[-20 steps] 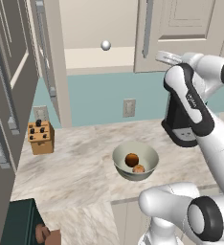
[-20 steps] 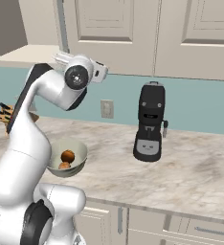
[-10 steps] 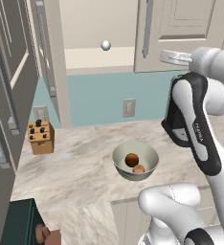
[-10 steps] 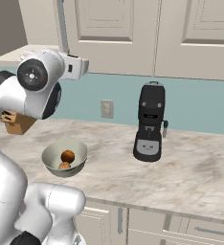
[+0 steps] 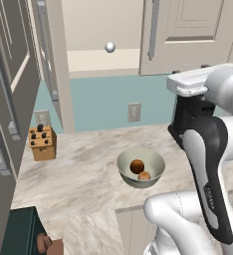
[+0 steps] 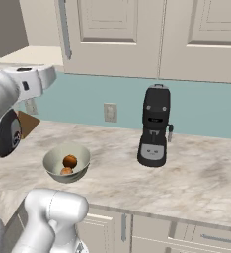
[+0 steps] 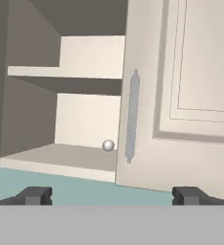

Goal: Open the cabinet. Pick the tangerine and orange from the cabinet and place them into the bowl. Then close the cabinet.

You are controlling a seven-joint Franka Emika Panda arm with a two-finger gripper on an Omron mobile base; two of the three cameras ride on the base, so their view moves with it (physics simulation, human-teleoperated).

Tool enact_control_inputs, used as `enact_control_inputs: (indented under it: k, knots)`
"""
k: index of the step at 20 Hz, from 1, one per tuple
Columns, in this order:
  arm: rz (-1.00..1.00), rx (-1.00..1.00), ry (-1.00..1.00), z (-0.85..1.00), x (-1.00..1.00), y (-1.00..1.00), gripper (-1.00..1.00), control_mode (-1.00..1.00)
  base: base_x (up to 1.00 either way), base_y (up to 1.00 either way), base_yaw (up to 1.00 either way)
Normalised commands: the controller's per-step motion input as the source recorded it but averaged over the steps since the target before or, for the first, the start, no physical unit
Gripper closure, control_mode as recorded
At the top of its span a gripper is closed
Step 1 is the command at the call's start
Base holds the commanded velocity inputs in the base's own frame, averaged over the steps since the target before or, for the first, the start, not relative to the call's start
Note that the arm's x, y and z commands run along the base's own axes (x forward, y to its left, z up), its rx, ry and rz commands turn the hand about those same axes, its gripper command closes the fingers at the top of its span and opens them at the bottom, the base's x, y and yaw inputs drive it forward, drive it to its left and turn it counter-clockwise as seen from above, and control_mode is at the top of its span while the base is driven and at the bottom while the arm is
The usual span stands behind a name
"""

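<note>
The cabinet (image 5: 188, 30) has its left door (image 5: 51, 74) swung open and its right door (image 7: 190, 95) shut, the grey bar handle (image 7: 132, 117) at that door's edge. The cream inside (image 7: 85, 119) holds a small white ball (image 7: 108, 145). On the counter stands the bowl (image 5: 156, 162), also seen from the right (image 6: 51, 160), with two round orange-brown fruits in it: a larger one (image 5: 136, 166) and a smaller one (image 5: 144, 176). My gripper (image 7: 113, 196) is open and empty, its dark fingertips (image 7: 35, 195) wide apart. It faces the cabinet from just below the right door's handle. The white hand (image 5: 188, 82) hangs above and right of the bowl.
A black coffee machine (image 6: 154, 126) stands on the marble counter (image 6: 196, 173) right of the bowl. A wooden knife block (image 5: 42, 143) sits at the far left by the dark tall cabinet (image 5: 4, 99). An outlet (image 5: 134, 112) is on the teal backsplash.
The arm has swung its elbow round and the hand has dropped a little under the right door. The bowl and the fruits in it have stayed put.
</note>
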Motion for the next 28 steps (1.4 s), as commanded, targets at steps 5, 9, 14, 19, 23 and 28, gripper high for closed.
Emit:
enact_control_inputs:
  k: [5,9,14,19,23,28]
  knots:
    - [0.0,-0.23,-0.22,0.0,-1.0,0.77,-1.0,-1.0,0.0,0.0,0.0]
    - [0.0,-0.16,-0.03,0.0,-1.0,0.72,-1.0,-1.0,0.0,0.0,0.0]
    - [0.0,-0.15,0.0,0.01,-0.81,0.68,-1.0,-1.0,0.0,0.0,0.0]
    - [-0.01,-0.04,-0.01,-0.01,-0.09,0.28,-1.0,-1.0,0.0,0.0,0.0]
    - [0.0,0.0,0.0,-0.1,-0.34,0.56,-1.0,-1.0,0.0,0.0,0.0]
    - [0.0,0.0,0.0,-0.22,-0.11,0.91,-1.0,-1.0,0.0,0.0,0.0]
